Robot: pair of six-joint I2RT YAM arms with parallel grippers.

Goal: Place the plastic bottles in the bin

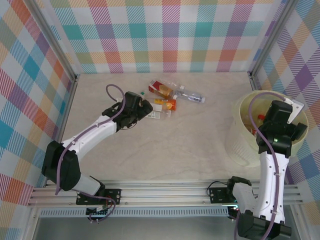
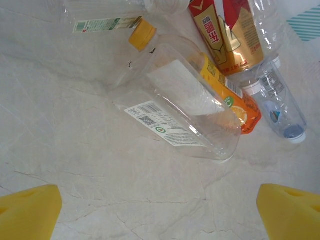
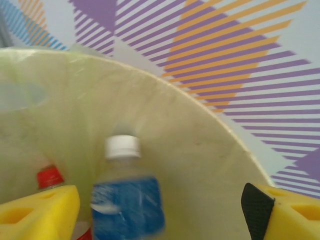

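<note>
Several plastic bottles lie in a heap at the table's back middle: a red-labelled one (image 1: 161, 89), an orange-labelled one (image 1: 165, 104) and two clear ones (image 1: 192, 96). My left gripper (image 1: 147, 107) hovers open just left of the heap. In the left wrist view, a clear, white-labelled, yellow-capped bottle (image 2: 185, 100) lies ahead of the gripper (image 2: 160, 210), apart from its fingers, with a red-and-gold bottle (image 2: 227, 32) and a small clear bottle (image 2: 277, 102) behind. My right gripper (image 1: 270, 114) hangs open over the pale yellow bin (image 1: 245, 100). A blurred blue-labelled, white-capped bottle (image 3: 127, 200) is between its spread fingers (image 3: 37, 212), inside the bin (image 3: 200, 150).
A red-capped bottle (image 3: 50, 176) lies in the bin. Checked cloth walls close the table at the back and both sides. A fifth bottle with a green-and-white label (image 2: 105, 22) lies at the far edge of the heap.
</note>
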